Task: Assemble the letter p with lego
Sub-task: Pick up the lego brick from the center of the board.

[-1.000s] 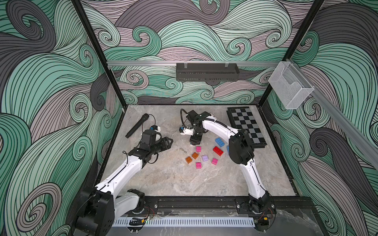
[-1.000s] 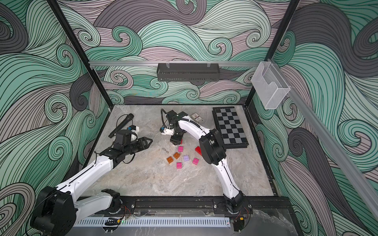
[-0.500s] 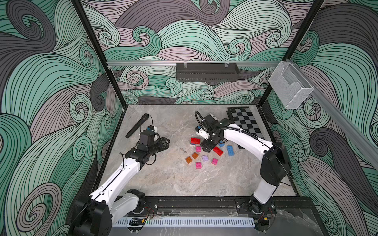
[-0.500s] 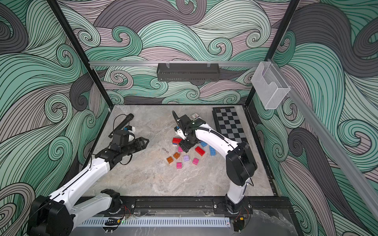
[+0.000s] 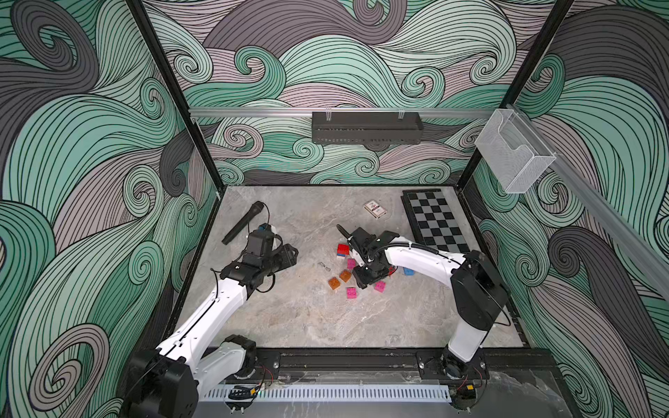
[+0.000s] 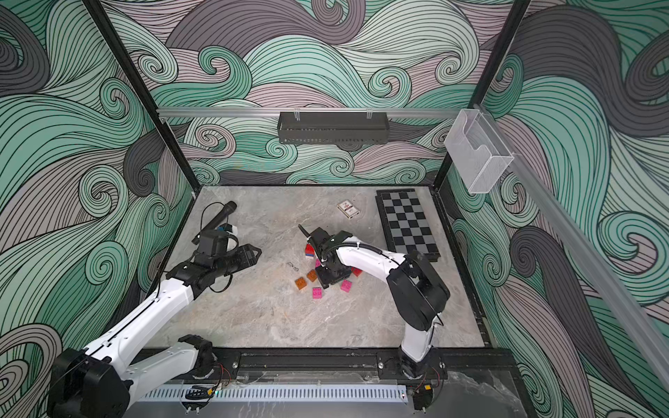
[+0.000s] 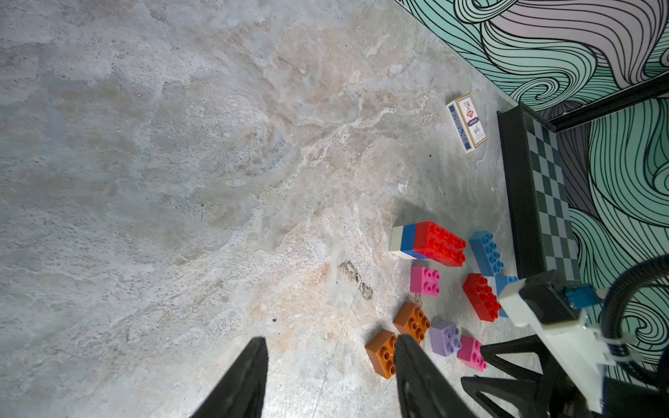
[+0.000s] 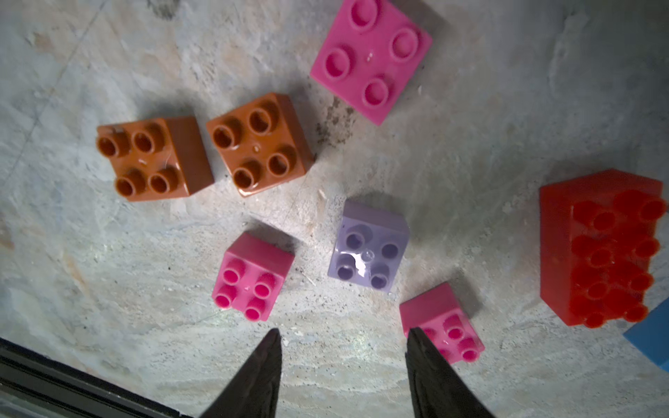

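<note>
Loose lego lies mid-table. A red, blue and white stack (image 5: 342, 249) (image 7: 427, 240) stands at the far side of the group. Two orange bricks (image 5: 333, 283) (image 8: 155, 159), three pink bricks (image 5: 351, 292) (image 8: 253, 275) and a lilac brick (image 8: 369, 246) lie nearer the front. A red oblong brick (image 8: 601, 249) and blue bricks (image 7: 487, 251) lie to their right. My right gripper (image 5: 365, 280) (image 8: 344, 334) points down over the pink and lilac bricks, open and empty; one fingertip overlaps a pink brick (image 8: 445, 325) in the view. My left gripper (image 5: 289, 253) (image 7: 330, 342) hovers open and empty, left of the group.
A black microphone (image 5: 242, 222) lies at the back left behind my left arm. A boxed card deck (image 5: 374, 209) and a chessboard (image 5: 438, 220) sit at the back right. A black shelf (image 5: 366, 127) hangs on the rear wall.
My right arm has swung from the back of the table forward over the loose bricks, leaving the red, blue and white stack uncovered behind it. The left arm has barely moved.
</note>
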Robot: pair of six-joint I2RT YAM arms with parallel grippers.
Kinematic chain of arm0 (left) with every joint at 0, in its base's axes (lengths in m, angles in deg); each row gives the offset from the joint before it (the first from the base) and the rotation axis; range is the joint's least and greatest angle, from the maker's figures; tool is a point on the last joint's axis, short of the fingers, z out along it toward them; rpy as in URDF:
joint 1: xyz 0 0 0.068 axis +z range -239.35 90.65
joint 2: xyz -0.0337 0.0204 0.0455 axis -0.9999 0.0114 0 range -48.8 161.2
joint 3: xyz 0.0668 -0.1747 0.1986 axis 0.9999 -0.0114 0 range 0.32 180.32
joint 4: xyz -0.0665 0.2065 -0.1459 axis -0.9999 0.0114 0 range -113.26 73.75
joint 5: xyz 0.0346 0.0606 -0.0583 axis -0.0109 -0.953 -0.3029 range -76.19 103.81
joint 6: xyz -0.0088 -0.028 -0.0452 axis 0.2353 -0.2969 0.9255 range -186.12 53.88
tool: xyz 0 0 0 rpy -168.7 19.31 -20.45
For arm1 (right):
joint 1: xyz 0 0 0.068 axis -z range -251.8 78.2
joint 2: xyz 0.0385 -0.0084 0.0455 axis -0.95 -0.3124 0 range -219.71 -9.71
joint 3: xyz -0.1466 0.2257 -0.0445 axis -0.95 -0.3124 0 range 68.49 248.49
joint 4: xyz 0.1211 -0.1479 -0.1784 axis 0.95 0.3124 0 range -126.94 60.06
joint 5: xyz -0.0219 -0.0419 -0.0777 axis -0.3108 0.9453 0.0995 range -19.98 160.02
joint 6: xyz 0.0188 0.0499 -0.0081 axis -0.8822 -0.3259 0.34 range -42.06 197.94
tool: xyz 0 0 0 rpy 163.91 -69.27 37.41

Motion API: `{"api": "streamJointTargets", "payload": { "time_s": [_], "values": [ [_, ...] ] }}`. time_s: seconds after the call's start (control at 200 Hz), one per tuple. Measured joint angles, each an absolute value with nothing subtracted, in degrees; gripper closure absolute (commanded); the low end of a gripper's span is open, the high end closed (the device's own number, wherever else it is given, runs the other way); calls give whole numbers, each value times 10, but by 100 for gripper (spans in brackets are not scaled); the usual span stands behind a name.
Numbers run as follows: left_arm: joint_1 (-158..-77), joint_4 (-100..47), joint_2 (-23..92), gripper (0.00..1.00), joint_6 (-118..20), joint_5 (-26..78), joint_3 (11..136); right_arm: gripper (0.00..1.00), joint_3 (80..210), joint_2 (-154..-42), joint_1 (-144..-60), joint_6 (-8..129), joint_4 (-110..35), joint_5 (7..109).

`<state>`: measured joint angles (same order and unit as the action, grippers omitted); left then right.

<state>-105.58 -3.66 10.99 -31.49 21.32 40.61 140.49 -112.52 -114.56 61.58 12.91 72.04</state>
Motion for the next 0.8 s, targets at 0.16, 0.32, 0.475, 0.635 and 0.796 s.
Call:
{"api": "streamJointTargets", "payload": {
  "time_s": [0.16,0.32,0.475,0.635,0.796],
  "values": [
    [-1056,-35,110,43,-315,213,406,47,1413,-1153,-1146,592,117,737],
    [-1056,-35,111,43,-316,213,406,48,1417,-1175,-1146,580,111,752],
    [-1056,-35,114,43,-316,214,407,53,1422,-1186,-1146,576,104,760],
    [-1056,-35,120,43,-316,214,407,58,1427,-1196,-1146,576,99,762],
    [-1056,-35,124,43,-316,214,407,67,1427,-1199,-1146,576,98,768]
  ]
}}
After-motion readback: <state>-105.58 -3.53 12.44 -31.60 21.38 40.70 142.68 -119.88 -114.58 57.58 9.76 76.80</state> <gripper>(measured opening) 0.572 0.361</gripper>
